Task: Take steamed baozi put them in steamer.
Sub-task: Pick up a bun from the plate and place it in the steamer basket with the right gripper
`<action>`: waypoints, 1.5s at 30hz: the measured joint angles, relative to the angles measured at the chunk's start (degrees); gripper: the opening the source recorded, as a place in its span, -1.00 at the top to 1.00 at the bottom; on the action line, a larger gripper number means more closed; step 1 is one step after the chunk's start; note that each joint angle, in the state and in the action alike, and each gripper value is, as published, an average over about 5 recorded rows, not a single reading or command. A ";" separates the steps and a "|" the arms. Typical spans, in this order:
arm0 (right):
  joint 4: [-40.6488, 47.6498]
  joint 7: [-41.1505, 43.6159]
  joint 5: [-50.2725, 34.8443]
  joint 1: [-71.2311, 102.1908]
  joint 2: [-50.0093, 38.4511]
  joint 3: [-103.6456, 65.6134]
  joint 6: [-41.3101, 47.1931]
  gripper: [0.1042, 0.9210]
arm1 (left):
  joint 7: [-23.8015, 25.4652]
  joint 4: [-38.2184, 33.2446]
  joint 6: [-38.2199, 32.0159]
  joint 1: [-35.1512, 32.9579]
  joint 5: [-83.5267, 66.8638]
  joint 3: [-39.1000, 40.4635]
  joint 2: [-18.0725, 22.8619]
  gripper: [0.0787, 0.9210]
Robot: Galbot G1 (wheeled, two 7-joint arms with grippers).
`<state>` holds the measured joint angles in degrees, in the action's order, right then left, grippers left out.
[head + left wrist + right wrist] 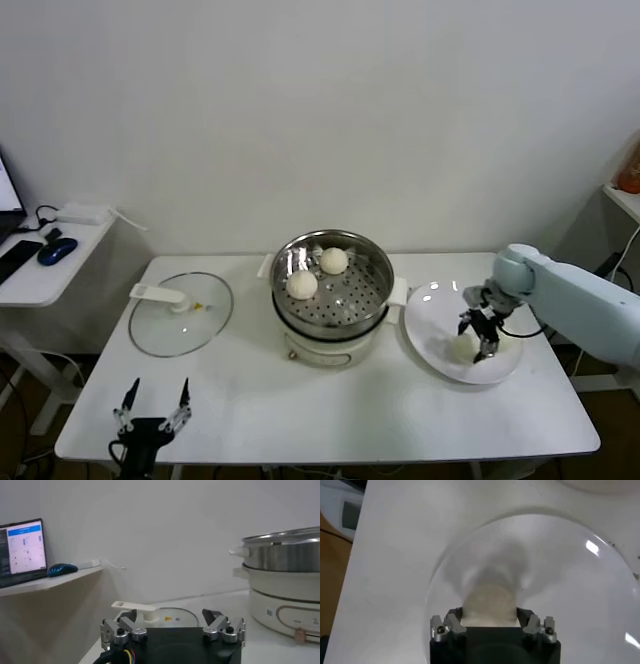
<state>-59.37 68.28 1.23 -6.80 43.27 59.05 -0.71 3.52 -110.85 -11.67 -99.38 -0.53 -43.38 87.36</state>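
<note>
My right gripper [476,345] is down on the white plate [430,310], shut on one steamed baozi [462,349], a cream-white bun. In the right wrist view that baozi [488,605] fills the gap between the fingers of the gripper [489,615], and both fingers press its sides. The steel steamer [372,265] stands mid-table on its cream pot base, with two more baozi [301,285] [334,260] on its perforated bottom. My left gripper [153,405] is parked, open and holding nothing, at the table's front left corner, seen also in its own view [169,616].
A flat glass lid [180,315] with a white handle [132,606] lies left of the steamer [280,550]. A side desk [40,275] with a mouse and laptop stands at the far left. The plate [570,580] sits near the table's right edge.
</note>
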 measured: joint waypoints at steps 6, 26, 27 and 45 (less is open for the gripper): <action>-4.37 0.79 0.08 -3.59 -1.69 1.51 -1.84 -0.49 | 0.00 0.00 0.20 0.35 0.08 0.08 -0.01 -0.77; -28.84 2.39 16.75 -18.34 -4.05 -0.41 -22.29 -0.49 | 0.01 -0.85 1.12 0.45 1.70 0.20 0.37 -0.77; -29.52 2.39 17.26 -18.92 -3.68 -0.45 -22.97 -0.49 | 0.01 -0.92 1.16 0.43 1.75 0.18 0.39 -0.77; -28.34 2.29 20.76 -23.72 11.72 3.33 -26.54 -0.51 | -0.12 -1.55 1.76 1.02 1.88 0.34 0.64 -0.77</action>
<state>-87.71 70.57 21.99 -30.52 54.99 62.38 -27.25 3.40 -112.40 -9.91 -98.37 1.36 -43.05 88.00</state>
